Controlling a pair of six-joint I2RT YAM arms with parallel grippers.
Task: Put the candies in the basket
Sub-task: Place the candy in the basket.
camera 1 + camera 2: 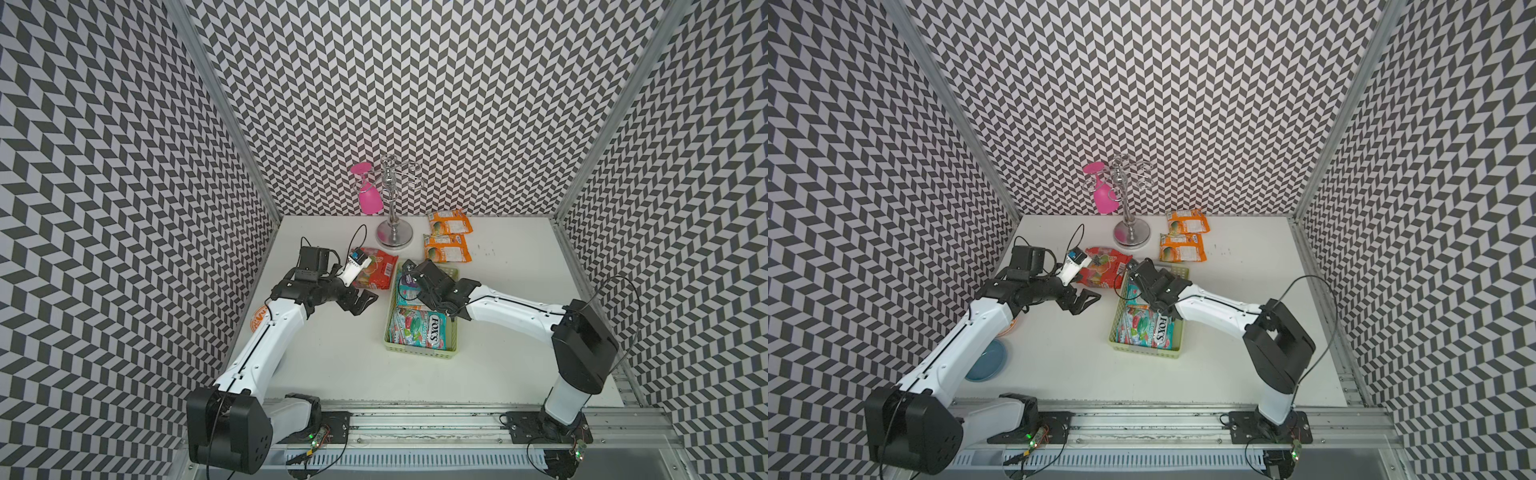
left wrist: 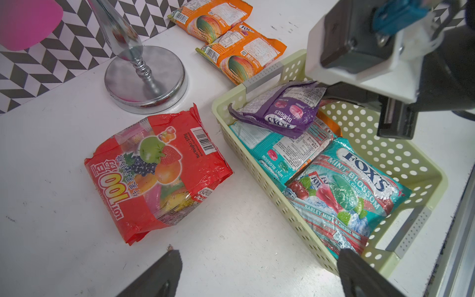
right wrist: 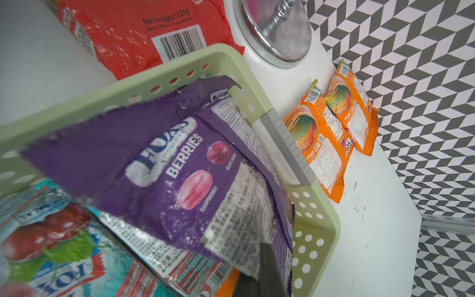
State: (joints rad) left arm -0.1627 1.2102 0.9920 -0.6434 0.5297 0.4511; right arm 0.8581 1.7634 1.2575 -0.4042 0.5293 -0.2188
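2 orange pkts [image 1: 446, 248], 1 red bag [image 1: 376, 272] outside 1 basket [image 1: 419, 348]

Mid-desk [image 1: 1059, 365], a pale green basket [image 1: 1144, 349] with teal packets [image 1: 1144, 330] inside. Over its far end, right tool [image 1: 1136, 268]. Left of that, red bag [image 1: 1106, 266]; nearer, left tool [image 1: 1088, 302], jaws spread, empty. Farther back, two orange packets [image 1: 1183, 249], metal stand [image 1: 1132, 237], pink glass [image 1: 1104, 198]. Near left, blue plate [image 1: 990, 361].
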